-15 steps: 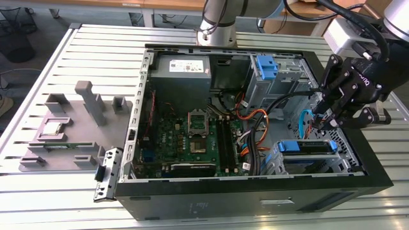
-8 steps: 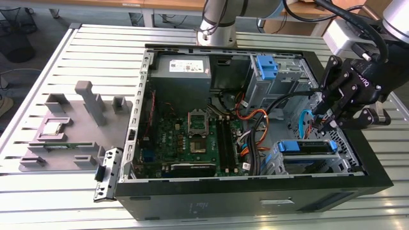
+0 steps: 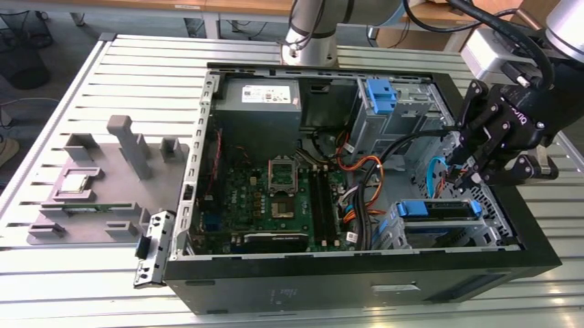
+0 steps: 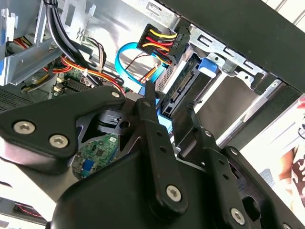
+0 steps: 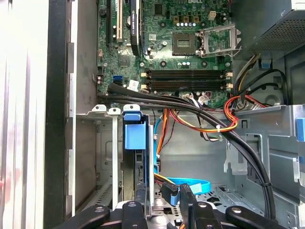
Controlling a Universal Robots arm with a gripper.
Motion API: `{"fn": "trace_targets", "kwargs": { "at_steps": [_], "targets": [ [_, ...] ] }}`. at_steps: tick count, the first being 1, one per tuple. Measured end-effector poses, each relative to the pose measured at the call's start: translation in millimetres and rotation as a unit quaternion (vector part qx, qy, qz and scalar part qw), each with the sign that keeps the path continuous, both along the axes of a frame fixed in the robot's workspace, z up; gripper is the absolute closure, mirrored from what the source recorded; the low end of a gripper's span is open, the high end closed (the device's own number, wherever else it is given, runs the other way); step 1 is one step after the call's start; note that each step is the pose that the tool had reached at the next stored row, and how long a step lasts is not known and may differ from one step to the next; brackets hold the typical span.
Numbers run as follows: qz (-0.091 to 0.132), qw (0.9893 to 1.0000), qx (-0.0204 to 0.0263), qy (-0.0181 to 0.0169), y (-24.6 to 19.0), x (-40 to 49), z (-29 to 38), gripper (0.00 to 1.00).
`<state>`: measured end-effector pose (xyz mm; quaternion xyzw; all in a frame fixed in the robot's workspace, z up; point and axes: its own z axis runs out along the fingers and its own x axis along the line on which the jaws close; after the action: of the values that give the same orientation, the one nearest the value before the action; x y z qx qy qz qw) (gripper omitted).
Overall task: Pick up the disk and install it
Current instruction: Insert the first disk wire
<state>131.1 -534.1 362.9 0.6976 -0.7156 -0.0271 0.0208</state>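
An open computer case (image 3: 365,287) lies on its side on the slatted metal desk (image 3: 137,68), taking up the middle and right of the exterior view. The disk (image 3: 438,209) stands on edge in the drive bay at the lower right of that frame, inside the case's corner, with its bright blue carrier facing up. The pincer (image 3: 461,174) hangs just above and beside it, towards the exterior view's right, fingertips pointing down into the case.

In the second wrist view the pincer (image 4: 170,99) has its two black fingers apart with nothing clamped between them. Past the gap, the disk (image 4: 181,88) shows end-on in its metal cage. A black power connector (image 4: 159,43) with red and yellow wires rests against the disk's end (whether it is fully seated I cannot tell), and a blue cable (image 4: 126,52) loops close by.

The first wrist view shows the pincer (image 5: 175,191) beside the bay, where the blue tab of the disk (image 5: 133,136) stands out.

The motherboard (image 3: 273,198) fills the case floor in the lower centre of the exterior view. A grey fixture (image 3: 100,178) rests on the desk at the exterior view's left, well apart from the case.
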Motion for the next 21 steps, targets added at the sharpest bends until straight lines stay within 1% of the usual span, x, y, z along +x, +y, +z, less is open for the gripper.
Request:
{"fn": "trace_targets", "kwargs": {
  "at_steps": [9,10,12,13,15,21],
  "targets": [
    [0.0,1.0,0.0,0.0,0.0,0.0,0.0,0.58],
    [0.0,1.0,0.0,0.0,0.0,0.0,0.0,0.6],
    [0.0,1.0,0.0,0.0,0.0,0.0,0.0,0.72],
    [0.0,1.0,0.0,0.0,0.0,0.0,0.0,0.72],
    [0.0,1.0,0.0,0.0,0.0,0.0,0.0,0.84],
    [0.0,1.0,-0.0001,0.0,0.0,0.0,0.0,0.84]
  ]
}}
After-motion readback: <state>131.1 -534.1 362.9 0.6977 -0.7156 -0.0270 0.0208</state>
